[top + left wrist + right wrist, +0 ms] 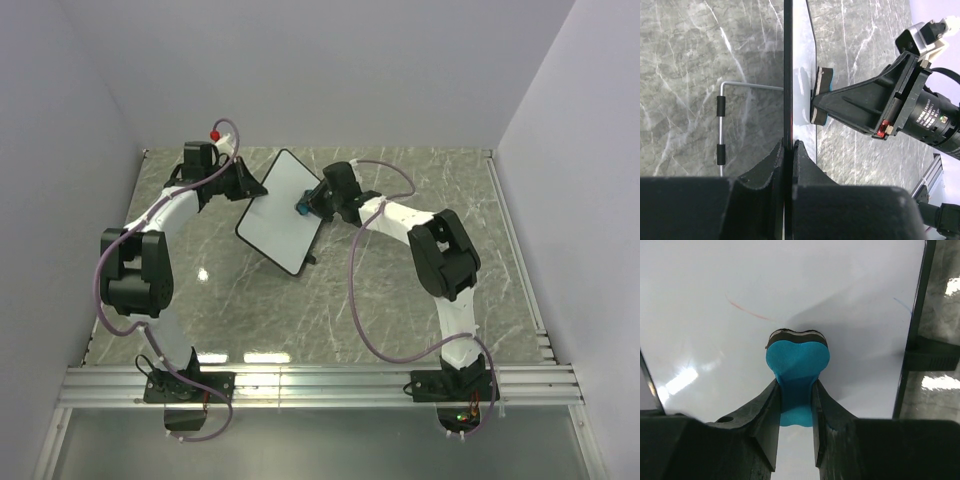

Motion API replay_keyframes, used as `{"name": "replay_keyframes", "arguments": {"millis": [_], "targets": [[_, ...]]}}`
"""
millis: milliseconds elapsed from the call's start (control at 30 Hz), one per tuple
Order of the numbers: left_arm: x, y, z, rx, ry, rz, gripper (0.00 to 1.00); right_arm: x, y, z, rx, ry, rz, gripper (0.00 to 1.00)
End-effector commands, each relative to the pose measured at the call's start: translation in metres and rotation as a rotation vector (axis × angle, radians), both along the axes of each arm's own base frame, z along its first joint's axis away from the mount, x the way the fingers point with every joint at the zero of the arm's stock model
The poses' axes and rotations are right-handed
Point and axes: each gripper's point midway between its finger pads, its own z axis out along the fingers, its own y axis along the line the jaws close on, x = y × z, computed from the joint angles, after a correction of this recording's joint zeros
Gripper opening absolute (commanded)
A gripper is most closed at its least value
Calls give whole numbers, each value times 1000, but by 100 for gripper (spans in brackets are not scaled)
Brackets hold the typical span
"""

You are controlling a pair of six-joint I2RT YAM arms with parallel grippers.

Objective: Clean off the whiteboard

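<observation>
The whiteboard is held tilted above the marble table, white with a thin black frame. My left gripper is shut on its upper left edge; in the left wrist view the board's edge runs between my closed fingers. My right gripper is shut on the blue bone-shaped eraser and presses its felt end against the board face. A faint red stroke and a small blue mark show on the board. The eraser also shows in the left wrist view.
The board's wire stand with black sleeves sticks out behind it. A black foot sits on the board's frame. The marble table is walled by white panels; an aluminium rail runs along the near edge.
</observation>
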Motion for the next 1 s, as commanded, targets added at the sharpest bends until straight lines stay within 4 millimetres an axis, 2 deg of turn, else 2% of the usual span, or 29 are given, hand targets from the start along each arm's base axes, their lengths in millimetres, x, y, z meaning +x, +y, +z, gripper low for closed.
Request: {"name": "replay_keyframes", "arguments": {"millis": [0, 67, 100, 133, 167, 200, 267, 300, 333, 367, 400, 433, 467, 500, 533, 567, 600, 633, 667, 700, 733, 767, 833, 867, 900, 967], "targets": [[-35, -19, -37, 80, 104, -93, 0, -42, 4, -10, -167, 67, 134, 0], [-35, -17, -37, 91, 102, -87, 5, -29, -6, 17, -188, 3, 120, 0], [-34, -16, -39, 98, 103, -81, 12, -30, -11, 36, -192, -19, 115, 0], [-33, -15, -37, 101, 98, -79, 25, -28, -16, 48, -194, -37, 110, 0], [-33, -15, -36, 104, 94, -80, 30, -27, -24, 56, -209, -53, 110, 0], [-32, -13, -36, 112, 97, -71, 34, -30, -34, 76, -216, -82, 92, 0], [-31, -12, -34, 120, 91, -68, 41, -39, -48, 84, -250, -99, 92, 0], [-30, -12, -34, 125, 91, -65, 43, -44, -60, 102, -254, -127, 75, 0], [-29, -11, -33, 128, 90, -58, 46, -52, -69, 97, -275, -114, 73, 0], [-29, -10, -33, 132, 87, -61, 47, -58, -75, 99, -290, -121, 80, 0], [-29, -11, -34, 134, 93, -61, 47, -66, -86, 115, -293, -146, 64, 0], [-30, -10, -34, 138, 98, -59, 48, -75, -96, 106, -315, -127, 63, 0], [-30, -9, -34, 140, 100, -59, 48, -81, -103, 107, -326, -129, 59, 0], [-30, -9, -35, 141, 100, -58, 48, -92, -112, 120, -323, -148, 48, 0], [-30, -9, -34, 144, 105, -56, 50, -101, -122, 111, -346, -129, 40, 0], [-30, -8, -33, 148, 103, -56, 51, -108, -130, 109, -358, -125, 32, 0], [-30, -7, -30, 151, 99, -53, 56, -120, -138, 118, -357, -133, 23, 0], [-28, -6, -27, 156, 90, -47, 58, -131, -147, 104, -384, -104, 21, 0], [-29, -5, -25, 162, 89, -40, 60, -141, -155, 110, -376, -116, 8, 0], [-28, -3, -20, 168, 75, -30, 69, -152, -163, 101, -392, -87, 3, 0], [-26, -2, -15, 172, 69, -17, 74, -164, -172, 83, -413, -46, 0, 0], [-26, 1, -13, 184, 72, 0, 78, -172, -178, 85, -409, -54, -13, 0], [-20, 9, -6, 212, 60, 45, 90, -191, -193, 62, -446, 10, -25, 0], [-21, 12, -5, 225, 69, 59, 93, -196, -199, 60, -444, 17, -49, 0], [-18, 17, -1, 242, 59, 89, 95, -205, -206, 47, -468, 52, -52, 0], [-17, 23, 6, 252, 54, 122, 97, -211, -213, 35, -492, 83, -62, 0]]}}
